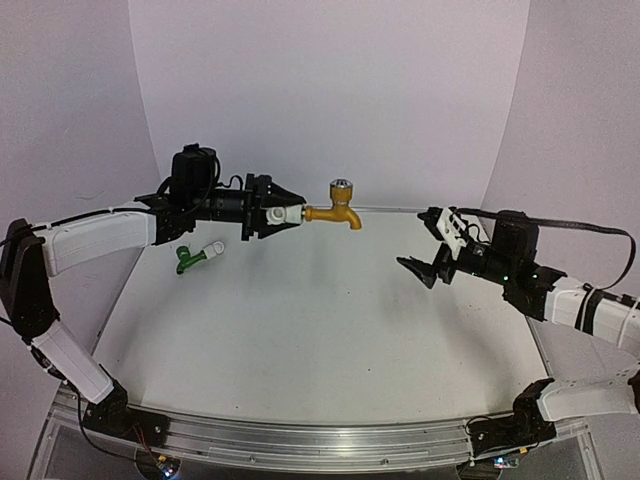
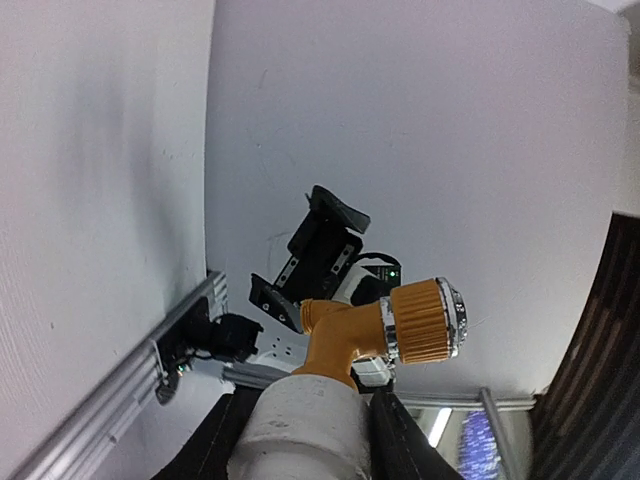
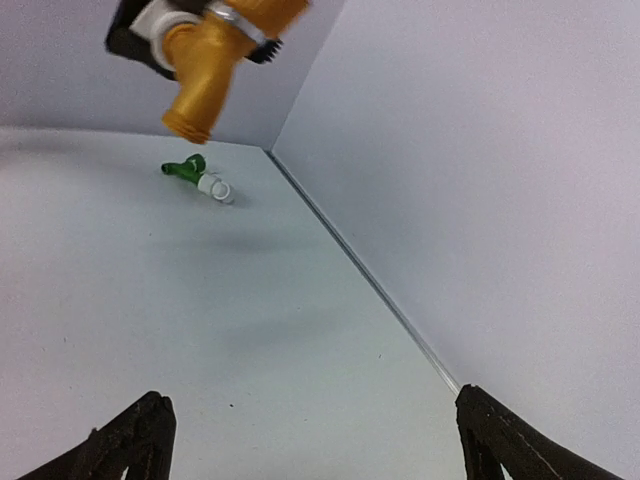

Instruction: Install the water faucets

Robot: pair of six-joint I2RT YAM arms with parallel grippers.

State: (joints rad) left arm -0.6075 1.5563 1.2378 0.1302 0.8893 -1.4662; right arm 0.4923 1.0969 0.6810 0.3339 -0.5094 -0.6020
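Left gripper (image 1: pixel 285 213) clamps the white fitting (image 1: pixel 290 213), gold faucet (image 1: pixel 335 212) seated in it; right gripper (image 1: pixel 420 242) gapes empty. Green faucet (image 1: pixel 188 258) lies fitted near the table's (image 1: pixel 300 340) far-left corner, so nearly done, I'd say.

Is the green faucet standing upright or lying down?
Lying on its side. The green faucet rests flat on the table, with a white fitting at one end; nothing holds it.

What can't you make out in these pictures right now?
Top view: green faucet, too small to show its knob.
Left wrist view: the left gripper and its hold on the white fitting, cut off by the bottom edge.
Right wrist view: right gripper fingers, mostly cut off below.
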